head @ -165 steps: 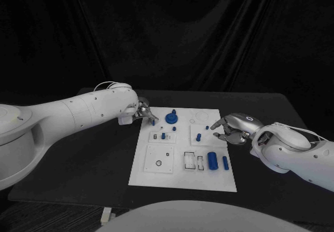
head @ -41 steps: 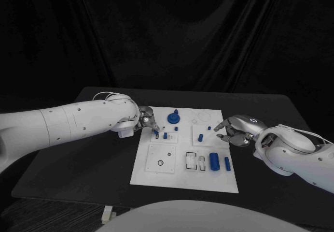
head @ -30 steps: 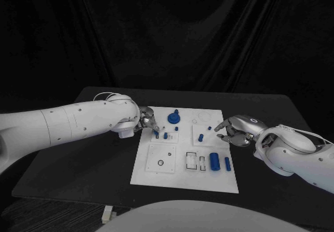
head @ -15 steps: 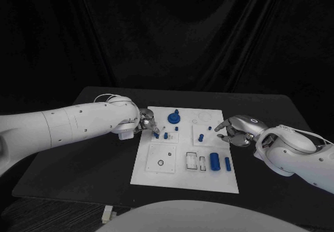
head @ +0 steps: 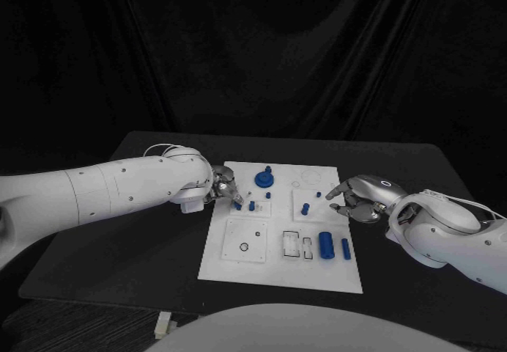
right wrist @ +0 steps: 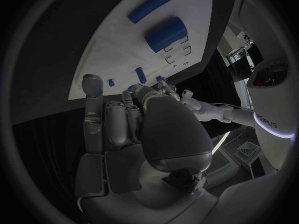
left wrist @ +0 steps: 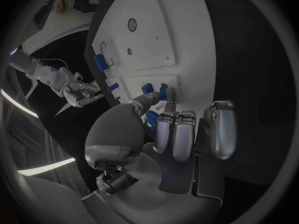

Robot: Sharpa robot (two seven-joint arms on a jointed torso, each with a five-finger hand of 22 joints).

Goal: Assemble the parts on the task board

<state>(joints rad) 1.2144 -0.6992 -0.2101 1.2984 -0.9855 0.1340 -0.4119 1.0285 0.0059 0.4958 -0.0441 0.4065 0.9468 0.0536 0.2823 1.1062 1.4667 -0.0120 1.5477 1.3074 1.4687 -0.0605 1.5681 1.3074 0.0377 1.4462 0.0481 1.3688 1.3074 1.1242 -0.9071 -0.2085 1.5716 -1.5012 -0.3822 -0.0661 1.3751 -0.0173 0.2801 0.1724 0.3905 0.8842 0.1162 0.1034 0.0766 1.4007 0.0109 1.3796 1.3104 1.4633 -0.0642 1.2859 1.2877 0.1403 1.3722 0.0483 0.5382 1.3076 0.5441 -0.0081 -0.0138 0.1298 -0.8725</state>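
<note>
While over task board (head: 277, 260) | L hand (head: 225, 186) pinches blue peg (head: 237, 206) | R hand (head: 357, 198) curled, empty

You can read little here. The one legible-looking mark is a small dark word on the white robot body (right wrist: 269, 118), too small to make out.

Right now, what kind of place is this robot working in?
Likely a robotics lab or demo bench: a black table against dark drapes, a white task board holding small blue parts, and the left hand at its edge.
</note>
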